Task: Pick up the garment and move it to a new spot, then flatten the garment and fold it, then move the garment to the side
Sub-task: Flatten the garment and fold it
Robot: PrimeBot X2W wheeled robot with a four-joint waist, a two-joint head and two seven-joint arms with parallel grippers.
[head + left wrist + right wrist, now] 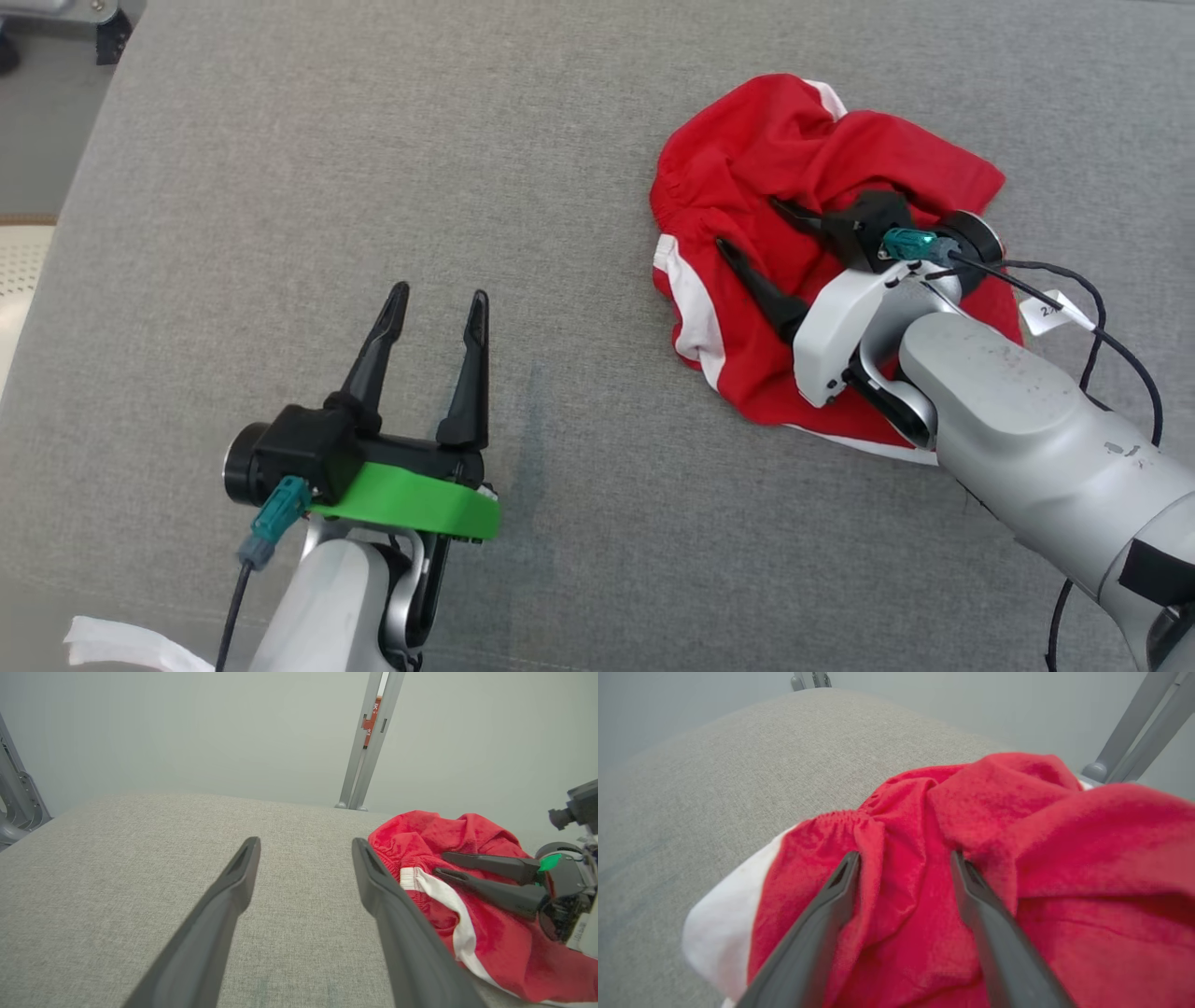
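Observation:
The garment (794,187) is a crumpled pair of red shorts with white side stripes, lying in a heap on the grey fabric surface at the right. My right gripper (750,227) is open just over it, fingers spread above the red cloth, nothing pinched between them. In the right wrist view the garment (1017,858) bunches up around the right gripper (903,863), and a fold lies between the fingers. My left gripper (439,299) stands open over bare fabric at the lower left, well apart from the garment. The left wrist view shows the left gripper (306,847) open, the garment (444,835) to its right.
The grey fabric surface (373,140) spreads wide to the left and behind the garment. Its left edge drops to the floor (37,140). A metal post (369,742) stands past the far edge. A white label (1050,313) and black cable hang by my right wrist.

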